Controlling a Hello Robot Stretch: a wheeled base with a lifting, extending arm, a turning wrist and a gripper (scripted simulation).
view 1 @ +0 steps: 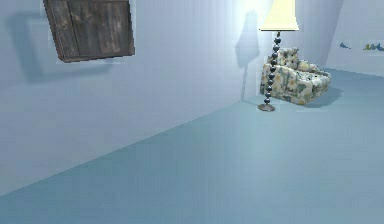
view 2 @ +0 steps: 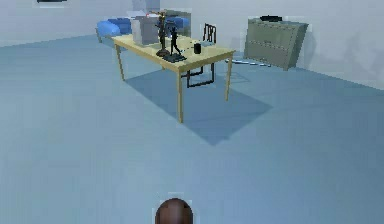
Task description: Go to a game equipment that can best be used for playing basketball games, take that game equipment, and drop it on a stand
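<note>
- Brown ball [view 2: 174,212] at arm side view's bottom edge.
- Table [view 2: 146,53] beyond, statuette [view 2: 172,42] on it.
- Lamp [view 1: 277,60] beside armchair [view 1: 300,82] ahead.
- Gripper fingers: I cannot tell their state.

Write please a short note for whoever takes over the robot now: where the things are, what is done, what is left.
Ball: a round brown ball at the arm side view's bottom edge, probably the basketball; whether it is already taken cannot be told.
Stand: maybe the grey cabinet, right of the wooden table.
Done: ball reached.
Left: take it if needed, drop it on a stand.
</note>
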